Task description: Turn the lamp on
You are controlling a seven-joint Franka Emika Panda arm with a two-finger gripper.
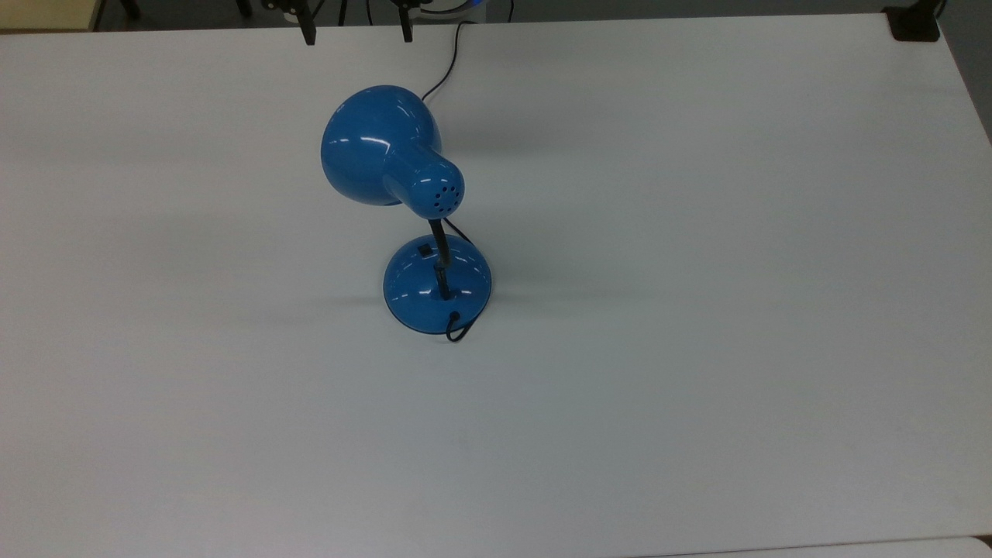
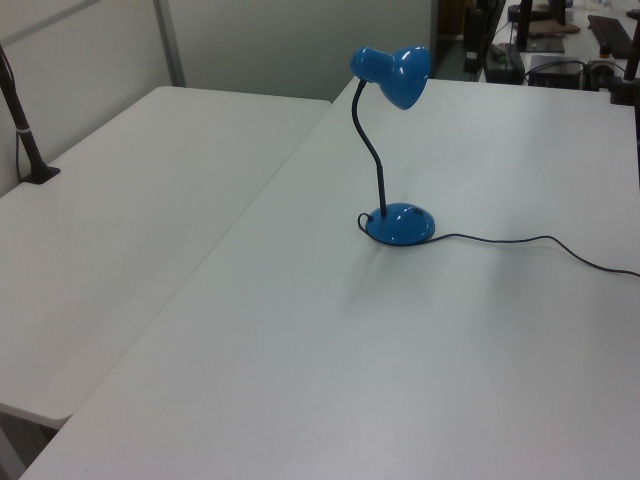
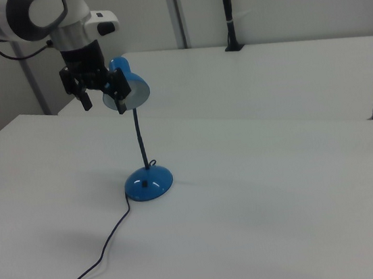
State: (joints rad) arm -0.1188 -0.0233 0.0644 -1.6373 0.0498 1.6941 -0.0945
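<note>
The glossy blue lamp stands near the middle of the white table, its bell shade tilted toward the top view's upper left and showing no glow. A black gooseneck rises from its domed blue base, which carries a small black switch. The black cord runs off toward the far edge. My gripper hangs open beside the shade, holding nothing. In the right view the gripper sits level with the shade, high over the base.
The cord trails across the table to the left view's right. A second white table adjoins, with a black clamped post. A black object sits at the top view's upper right corner.
</note>
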